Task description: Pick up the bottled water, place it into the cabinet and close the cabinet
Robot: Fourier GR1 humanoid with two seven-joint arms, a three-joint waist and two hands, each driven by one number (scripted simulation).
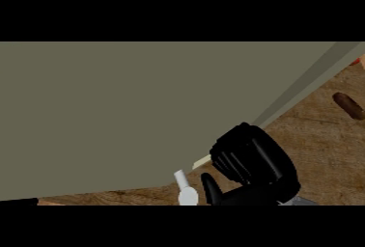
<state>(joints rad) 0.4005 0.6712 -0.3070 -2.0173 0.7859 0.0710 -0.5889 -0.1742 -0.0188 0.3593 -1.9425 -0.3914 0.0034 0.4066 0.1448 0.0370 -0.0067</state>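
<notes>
The bottled water (186, 191) is a small white bottle at the lower middle of the head view, its neck tilted up to the left against the cabinet's edge. My right hand (253, 166) sits just right of it, thumb raised beside the bottle with a narrow gap and fingers loosely bent, holding nothing. A large grey-olive cabinet panel (128, 116) fills most of the view, and the cabinet's inside is hidden. Only a sliver of my left hand shows at the bottom left edge.
The wooden counter (321, 144) shows at the right and along the bottom. A brown oblong object (348, 105) lies on it at the far right. A pale strip of the cabinet's edge (299, 87) runs diagonally above my hand.
</notes>
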